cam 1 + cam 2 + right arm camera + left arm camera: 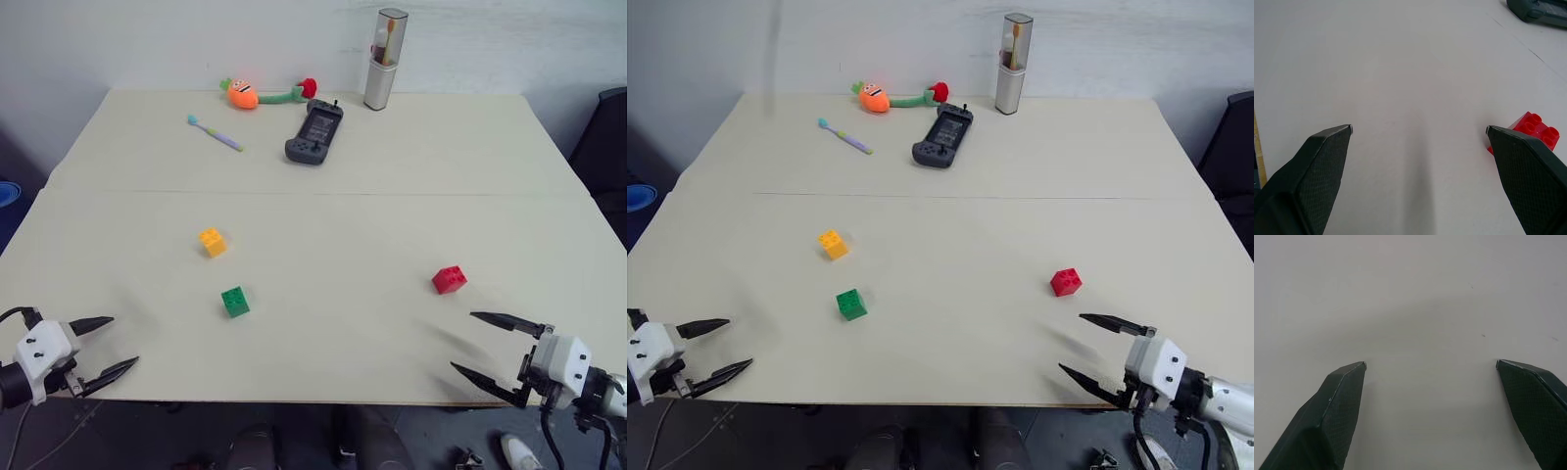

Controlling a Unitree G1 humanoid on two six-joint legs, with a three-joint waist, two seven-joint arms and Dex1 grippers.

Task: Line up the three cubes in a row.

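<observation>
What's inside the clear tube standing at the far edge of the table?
Inside the clear tube stands a toothbrush, its bristled head near the top. The tube's lower part is opaque silver, so the handle's lower end is hidden.

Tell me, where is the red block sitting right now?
The red block sits alone on the right side of the table, just ahead of the right gripper, far from the green block and the yellow block on the left.

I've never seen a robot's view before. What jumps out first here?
Three bright toy blocks on the pale table: the yellow cube and green cube close together on the left, the red cube alone on the right. At the near edge, the left gripper and right gripper hover open.
</observation>
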